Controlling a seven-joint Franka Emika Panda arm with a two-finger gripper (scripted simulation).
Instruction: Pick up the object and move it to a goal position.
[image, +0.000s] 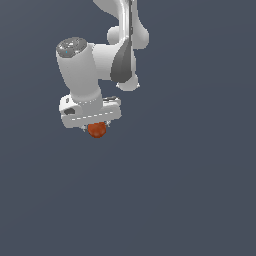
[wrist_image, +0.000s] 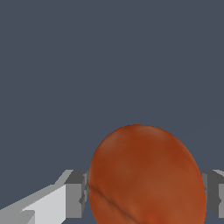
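Exterior view, L to R: white arm w/ hand (image: 96, 127) pointing down, at about 11 o'clock from frame centre. Orange-red ball (image: 97, 129) sits between the fingertips at the hand's lower end.

Wrist view: ball (wrist_image: 146, 175) fills the gap, one grey finger pad (wrist_image: 75, 194) touching each side. So the hand looks closed onto the ball, narrow gap, ball-wide.

No goal marker visible; can't tell if the ball is off the plain grey surface (image: 190, 200).

Judgement: carry step. Keep squeeze steady, move smoothly w/o jerks or wrist tilt – a round ball can roll out between flat pads. Don't release till over goal.
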